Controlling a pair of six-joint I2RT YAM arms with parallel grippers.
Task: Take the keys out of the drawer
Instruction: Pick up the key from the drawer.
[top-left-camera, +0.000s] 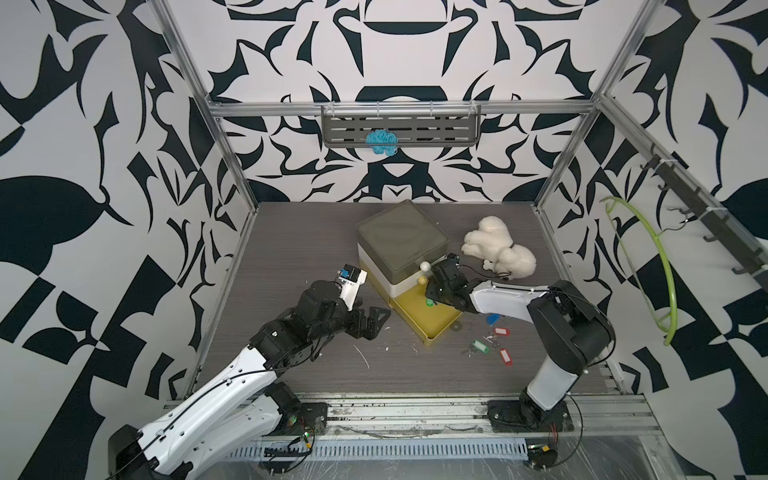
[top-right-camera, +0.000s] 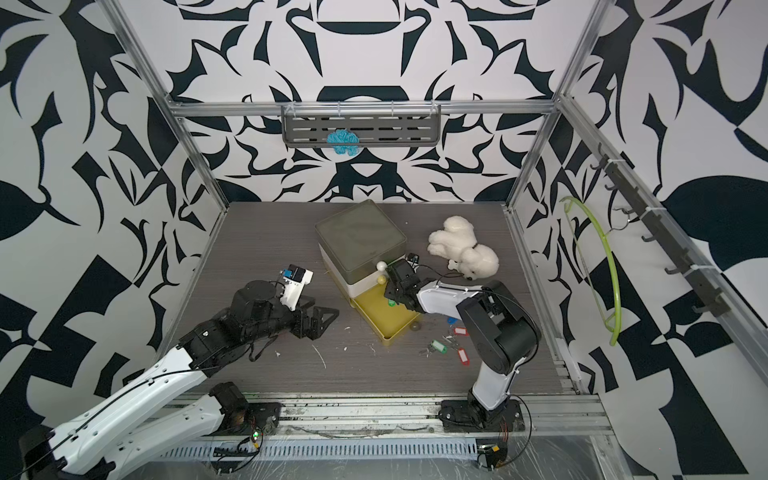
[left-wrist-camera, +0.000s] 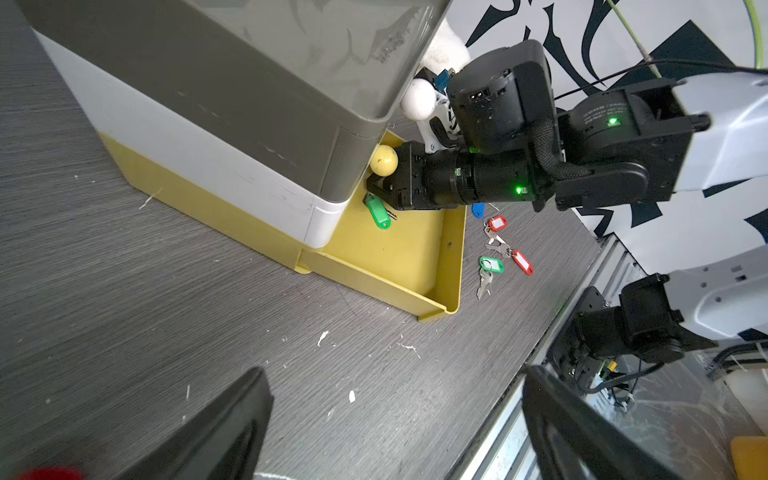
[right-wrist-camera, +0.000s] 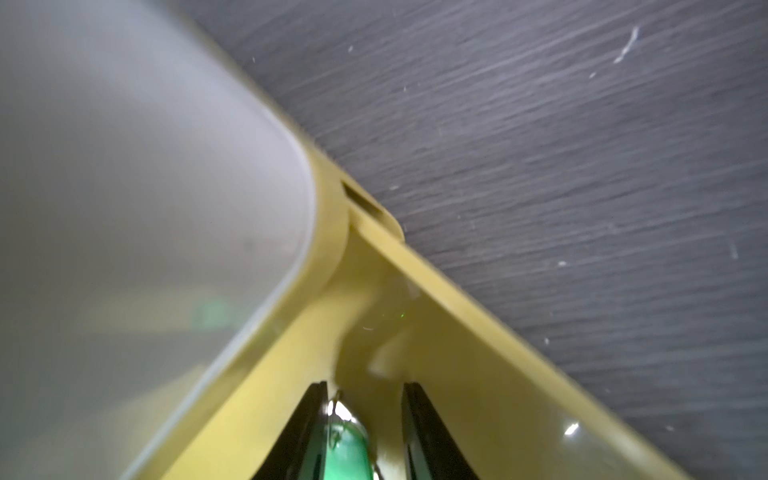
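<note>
The yellow drawer (top-left-camera: 419, 322) (top-right-camera: 392, 328) (left-wrist-camera: 399, 257) stands pulled out from the bottom of the drawer unit. One of the keys, with a green tag (top-left-camera: 429, 302) (left-wrist-camera: 377, 212) (right-wrist-camera: 347, 453), lies inside near the unit. My right gripper (top-left-camera: 430, 296) (left-wrist-camera: 376, 189) (right-wrist-camera: 365, 384) reaches down into the drawer, open. The green tag sits between its fingers, against one of them with a gap to the other. Other keys lie on the table beside the drawer: blue tag (top-left-camera: 492, 319), red tag (left-wrist-camera: 497, 223), green tag (left-wrist-camera: 491, 264). My left gripper (top-left-camera: 380, 318) (left-wrist-camera: 392, 370) hovers open and empty left of the drawer.
The grey-topped drawer unit (top-left-camera: 401, 245) has a white knob (left-wrist-camera: 417, 104) and a yellow knob (left-wrist-camera: 383, 160) above the drawer. A white plush dog (top-left-camera: 498, 253) lies behind my right arm. A green hanger (top-left-camera: 660, 266) hangs on the right wall. A small olive knob sits on the drawer's front.
</note>
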